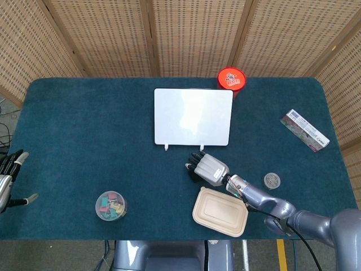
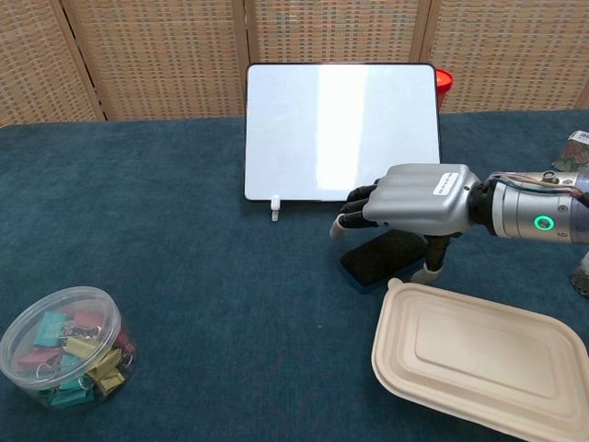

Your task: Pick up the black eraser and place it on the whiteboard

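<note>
The black eraser (image 2: 377, 261) with a blue base lies flat on the table in front of the whiteboard (image 2: 340, 129), which stands upright on small white feet. My right hand (image 2: 414, 198) hovers just above the eraser, fingers stretched forward over it and thumb pointing down at its right end; it holds nothing. In the head view the right hand (image 1: 208, 168) covers most of the eraser (image 1: 193, 175), just below the whiteboard (image 1: 193, 117). My left hand (image 1: 8, 176) hovers at the far left table edge, fingers apart and empty.
A beige lidded food container (image 2: 479, 359) sits close to the right of the eraser. A clear tub of binder clips (image 2: 64, 345) stands front left. A red can (image 1: 231, 79) is behind the whiteboard, a small box (image 1: 304, 130) at far right, a round lid (image 1: 272, 180) near it.
</note>
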Motion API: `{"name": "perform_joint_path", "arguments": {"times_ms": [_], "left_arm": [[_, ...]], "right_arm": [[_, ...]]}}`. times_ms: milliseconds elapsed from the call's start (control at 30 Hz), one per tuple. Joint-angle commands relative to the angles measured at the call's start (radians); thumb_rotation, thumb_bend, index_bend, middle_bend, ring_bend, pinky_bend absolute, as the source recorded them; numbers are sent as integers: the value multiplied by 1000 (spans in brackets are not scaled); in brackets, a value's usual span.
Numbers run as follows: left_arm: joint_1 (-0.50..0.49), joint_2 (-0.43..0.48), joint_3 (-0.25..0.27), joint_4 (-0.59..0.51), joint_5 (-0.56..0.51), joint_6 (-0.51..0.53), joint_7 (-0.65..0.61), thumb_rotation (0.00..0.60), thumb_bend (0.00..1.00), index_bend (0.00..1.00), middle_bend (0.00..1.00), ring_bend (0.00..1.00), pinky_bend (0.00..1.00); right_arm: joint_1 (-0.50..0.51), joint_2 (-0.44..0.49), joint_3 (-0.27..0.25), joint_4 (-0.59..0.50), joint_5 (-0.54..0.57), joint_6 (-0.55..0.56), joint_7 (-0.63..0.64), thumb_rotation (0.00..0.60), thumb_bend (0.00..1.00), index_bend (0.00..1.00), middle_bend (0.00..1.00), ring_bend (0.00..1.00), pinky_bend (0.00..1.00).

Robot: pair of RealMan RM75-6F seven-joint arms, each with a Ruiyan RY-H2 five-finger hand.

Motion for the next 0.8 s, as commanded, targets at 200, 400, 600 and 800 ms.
{"name": "perform_joint_path", "arguments": {"times_ms": [200,400,600,800], "left_arm": [[-3,-1,-5,3,-12,-8,-2,600,0,0,0,0,0],[-4,0,-5,3,-13,-10,-5,600,0,0,0,0,0],[-3,2,-5,4,-13,-8,-12,600,0,0,0,0,0],[-2,4,-4,3,-11,-6,-15,600,0,0,0,0,0]], "right_arm": [[15,-48,-8,65,2,27,18,600,0,312,334,280,402],[21,-90,-30,130,-18,72,69,600,1,425,459,399,479],[22,-117,-51,174,-41,125,113,600,72,549,565,484,525],[15,-117,-55,182,-53,194,156,600,148,573,585,495,530]]}}
